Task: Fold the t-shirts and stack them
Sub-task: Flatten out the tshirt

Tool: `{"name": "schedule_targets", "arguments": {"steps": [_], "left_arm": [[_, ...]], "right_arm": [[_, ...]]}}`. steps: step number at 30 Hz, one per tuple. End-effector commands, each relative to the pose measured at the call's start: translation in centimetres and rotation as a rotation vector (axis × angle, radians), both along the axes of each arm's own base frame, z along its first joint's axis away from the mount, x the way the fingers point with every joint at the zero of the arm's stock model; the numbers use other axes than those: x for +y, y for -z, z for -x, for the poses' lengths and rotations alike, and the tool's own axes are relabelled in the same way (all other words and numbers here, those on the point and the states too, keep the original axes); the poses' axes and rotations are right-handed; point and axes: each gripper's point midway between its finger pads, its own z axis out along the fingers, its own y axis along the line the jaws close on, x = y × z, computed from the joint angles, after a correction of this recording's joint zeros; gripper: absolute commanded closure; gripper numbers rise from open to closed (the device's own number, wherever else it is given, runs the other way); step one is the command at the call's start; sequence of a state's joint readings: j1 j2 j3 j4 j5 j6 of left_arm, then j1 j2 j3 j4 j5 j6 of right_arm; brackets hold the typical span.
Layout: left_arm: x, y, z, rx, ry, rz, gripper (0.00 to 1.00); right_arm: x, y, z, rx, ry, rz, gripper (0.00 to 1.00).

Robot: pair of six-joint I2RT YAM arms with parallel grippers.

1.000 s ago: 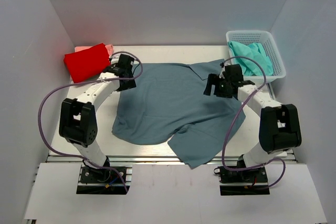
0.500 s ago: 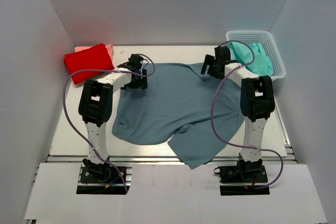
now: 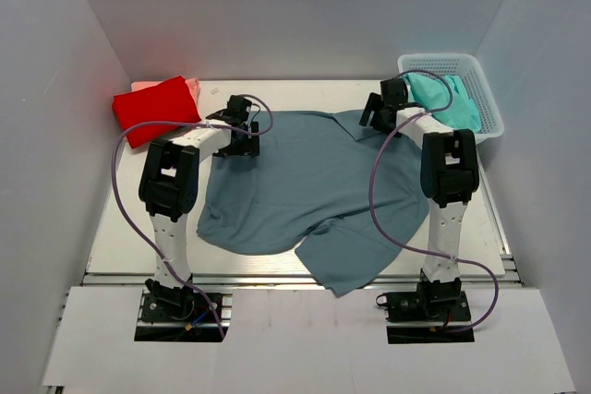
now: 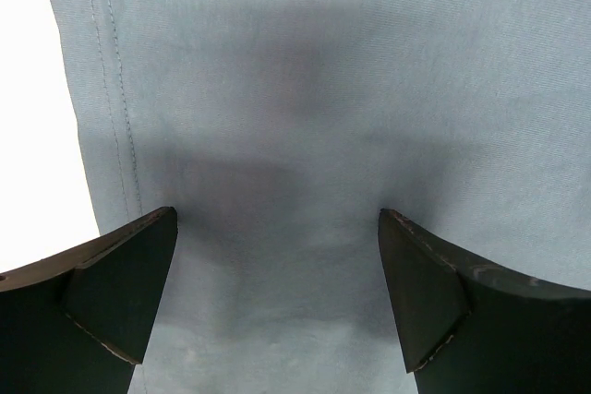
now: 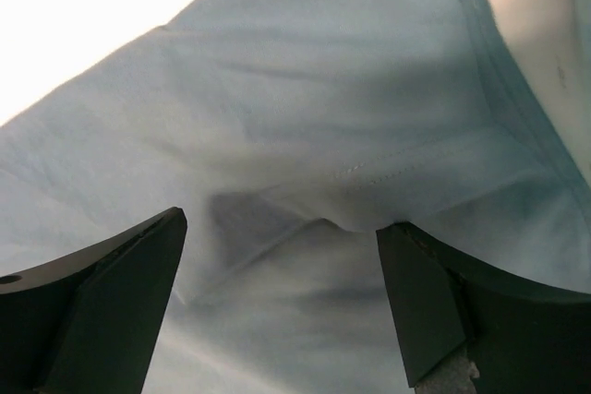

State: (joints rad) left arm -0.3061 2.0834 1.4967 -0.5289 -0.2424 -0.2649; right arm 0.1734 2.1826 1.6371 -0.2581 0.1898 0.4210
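Dusty blue-grey t-shirt [image 3: 305, 182] lies spread out mid-worktop [image 3: 120, 219], one part reaching the near edge. The left gripper [image 4: 277, 228] is held wide over the far-left hem. The right gripper [image 5: 282, 228] is held wide over a raised fold by a stitched seam at the far-right corner. Nothing is gripped.

For a clean fold, both edges are best pinched at matching points and lifted together, so the cloth is not skewed.

White mesh basket [image 3: 489, 108], far right: a teal t-shirt [image 3: 445, 99] is bunched inside. A folded red t-shirt [image 3: 155, 110] is stacked on a pink one [image 3: 192, 87] far left, outside the basket.
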Motion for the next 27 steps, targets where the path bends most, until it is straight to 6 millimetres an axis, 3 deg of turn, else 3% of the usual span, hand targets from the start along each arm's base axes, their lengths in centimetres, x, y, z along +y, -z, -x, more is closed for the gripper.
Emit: {"name": "schedule_targets", "arguments": {"steps": [1, 3, 6, 7, 8, 11, 13, 15, 16, 17, 18, 19, 20, 23, 24, 25, 26, 27], "left_arm": [[0.1, 0.8, 0.4, 0.016, 0.015, -0.003, 0.00], [0.0, 0.7, 0.2, 0.006, 0.015, 0.000, 0.00], [0.1, 1.1, 0.3, 0.016, 0.023, -0.007, 0.00], [0.0, 1.1, 0.1, 0.007, 0.023, -0.005, 0.00], [-0.1, 1.2, -0.1, 0.007, 0.023, -0.005, 0.00], [-0.6, 0.5, -1.1, -0.016, 0.027, 0.011, 0.00], [-0.7, 0.5, -1.1, -0.013, 0.032, 0.018, 0.00], [-0.7, 0.8, -1.2, -0.014, 0.040, 0.014, 0.00], [-0.8, 0.4, -1.6, -0.026, 0.040, 0.017, 0.00], [-0.9, 0.5, -2.0, -0.029, 0.040, 0.018, 0.00], [-0.8, 0.9, -2.0, -0.017, 0.043, 0.002, 0.00], [-0.4, 0.6, -2.4, -0.028, 0.034, 0.005, 0.00], [-0.5, 0.6, -2.7, -0.022, 0.034, 0.003, 0.00], [-0.2, 0.5, -2.7, -0.009, 0.025, -0.018, 0.00], [0.4, 0.1, -3.2, -0.020, 0.009, -0.027, 0.00], [0.4, 0.1, -3.2, -0.020, 0.009, -0.027, 0.00], [0.6, 0.1, -3.2, -0.023, 0.004, -0.034, 0.00], [0.6, -0.4, -3.3, -0.033, 0.004, -0.031, 0.00]], "right_arm": [[0.2, -0.6, -2.3, -0.067, -0.016, -0.031, 0.13], [1.6, -1.2, -3.3, -0.125, -0.081, -0.075, 0.23], [2.4, -2.5, -5.0, -0.235, -0.117, -0.101, 0.66], [2.6, -3.2, -5.7, -0.277, -0.118, -0.108, 0.97], [2.7, -4.2, -6.4, -0.317, -0.112, -0.114, 1.00], [3.0, -4.9, -7.7, -0.355, -0.116, -0.115, 1.00], [3.4, -6.7, -9.0, -0.404, -0.098, -0.142, 1.00], [3.0, -5.3, -9.6, -0.379, -0.040, -0.155, 1.00], [3.0, -7.6, -11.0, -0.429, -0.020, -0.185, 1.00], [2.9, -5.3, -11.3, -0.393, 0.003, -0.176, 1.00], [3.1, -8.4, -13.1, -0.467, -0.001, -0.187, 1.00], [3.1, -7.0, -13.5, -0.451, 0.011, -0.181, 0.95], [3.0, -5.9, -14.1, -0.448, 0.025, -0.171, 1.00], [4.2, -9.3, -16.9, -0.559, -0.040, -0.209, 0.81], [4.5, -8.3, -17.1, -0.549, -0.065, -0.221, 0.69], [4.9, -9.5, -17.4, -0.585, -0.085, -0.227, 0.63], [5.4, -9.4, -17.2, -0.586, -0.134, -0.198, 0.53], [5.7, -11.7, -16.8, -0.616, -0.154, -0.192, 0.31]]}}
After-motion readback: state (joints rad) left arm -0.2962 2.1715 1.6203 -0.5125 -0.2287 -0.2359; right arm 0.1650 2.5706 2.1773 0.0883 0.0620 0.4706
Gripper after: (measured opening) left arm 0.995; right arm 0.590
